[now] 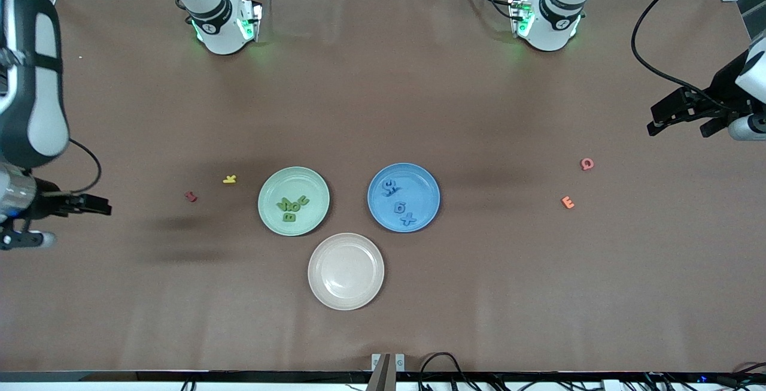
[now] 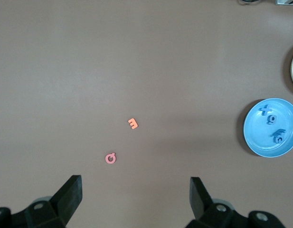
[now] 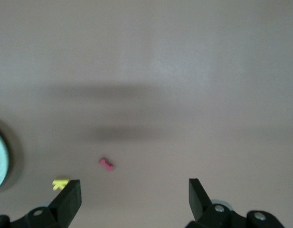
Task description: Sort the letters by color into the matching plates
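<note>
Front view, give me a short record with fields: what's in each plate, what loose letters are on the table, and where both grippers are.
green plate: green letters clustered inside
blue plate: blue letters inside
beige-pink plate: nothing in it, nearest the front camera
loose letters: yellow letter and red letter toward the right arm's end; pink letter and orange letter toward the left arm's end
left gripper: open, holding nothing, over bare table at its own end
right gripper: open, holding nothing, over bare table at its own end
</note>
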`<state>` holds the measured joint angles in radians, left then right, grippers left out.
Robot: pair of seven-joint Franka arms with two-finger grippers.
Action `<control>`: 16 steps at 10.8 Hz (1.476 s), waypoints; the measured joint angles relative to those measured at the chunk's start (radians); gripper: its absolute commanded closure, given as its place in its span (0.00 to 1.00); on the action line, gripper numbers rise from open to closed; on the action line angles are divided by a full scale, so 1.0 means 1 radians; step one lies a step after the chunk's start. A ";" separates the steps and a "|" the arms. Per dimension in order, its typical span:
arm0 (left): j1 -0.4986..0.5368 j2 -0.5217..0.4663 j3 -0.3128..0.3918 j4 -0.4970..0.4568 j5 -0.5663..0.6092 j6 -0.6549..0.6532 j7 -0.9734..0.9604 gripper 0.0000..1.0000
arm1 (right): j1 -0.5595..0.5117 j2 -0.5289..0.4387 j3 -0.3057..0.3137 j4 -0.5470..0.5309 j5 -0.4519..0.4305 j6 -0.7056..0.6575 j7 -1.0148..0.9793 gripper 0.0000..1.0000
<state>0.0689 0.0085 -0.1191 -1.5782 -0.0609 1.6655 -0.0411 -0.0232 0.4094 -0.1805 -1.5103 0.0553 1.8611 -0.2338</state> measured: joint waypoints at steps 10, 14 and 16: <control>0.000 0.000 0.000 -0.001 0.000 0.000 0.000 0.00 | -0.027 -0.402 0.019 0.064 -0.025 -0.468 0.009 0.00; 0.000 0.000 0.000 -0.001 0.000 0.000 0.000 0.00 | 0.025 -0.410 0.025 0.025 -0.025 -0.414 0.092 0.00; 0.000 0.000 0.000 -0.001 0.000 0.000 0.000 0.00 | 0.033 -0.408 0.025 -0.030 -0.026 -0.352 0.105 0.00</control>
<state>0.0688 0.0086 -0.1191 -1.5791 -0.0609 1.6660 -0.0411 0.0093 0.0014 -0.1554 -1.5407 0.0298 1.5091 -0.1288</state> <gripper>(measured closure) 0.000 0.000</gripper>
